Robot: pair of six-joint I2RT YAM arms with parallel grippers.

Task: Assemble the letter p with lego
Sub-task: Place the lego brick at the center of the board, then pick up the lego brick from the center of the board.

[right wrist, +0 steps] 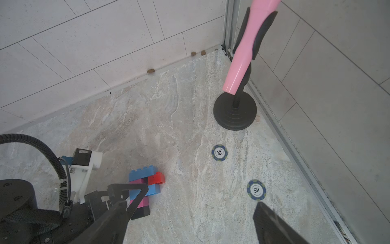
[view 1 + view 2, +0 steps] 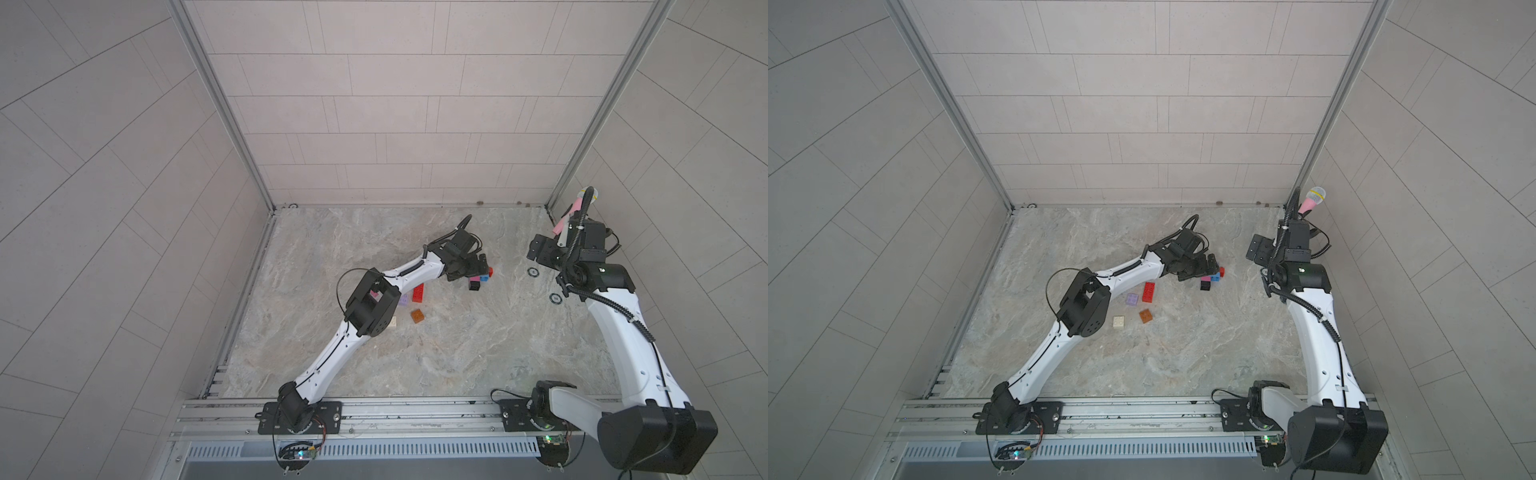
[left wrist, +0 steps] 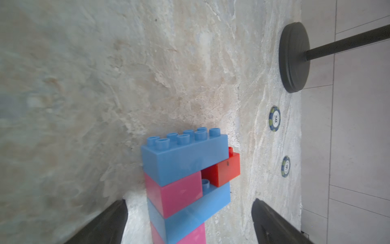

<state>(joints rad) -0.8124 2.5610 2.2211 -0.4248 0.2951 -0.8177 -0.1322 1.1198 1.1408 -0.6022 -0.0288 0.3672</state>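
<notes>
The lego assembly (image 3: 183, 179) is a column of blue, pink and black bricks with a small red brick on one side; it appears to lie flat on the marble table, shown in both top views (image 2: 480, 279) (image 2: 1211, 277) and in the right wrist view (image 1: 145, 183). My left gripper (image 3: 190, 202) (image 2: 473, 266) is open, one finger on each side of the column without touching it. My right gripper (image 1: 200, 196) (image 2: 538, 251) hovers open and empty to the right. Loose lego lies nearer the front: a red oblong (image 2: 1148, 291), a lilac square (image 2: 1132, 299), an orange-brown brick (image 2: 1145, 316) and a cream one (image 2: 1118, 322).
Two poker chips (image 1: 219, 153) (image 1: 256, 190) lie on the table right of the assembly. A pink microphone (image 2: 1313, 198) on a black round stand (image 1: 234, 114) occupies the back right corner. Tiled walls enclose the table on three sides.
</notes>
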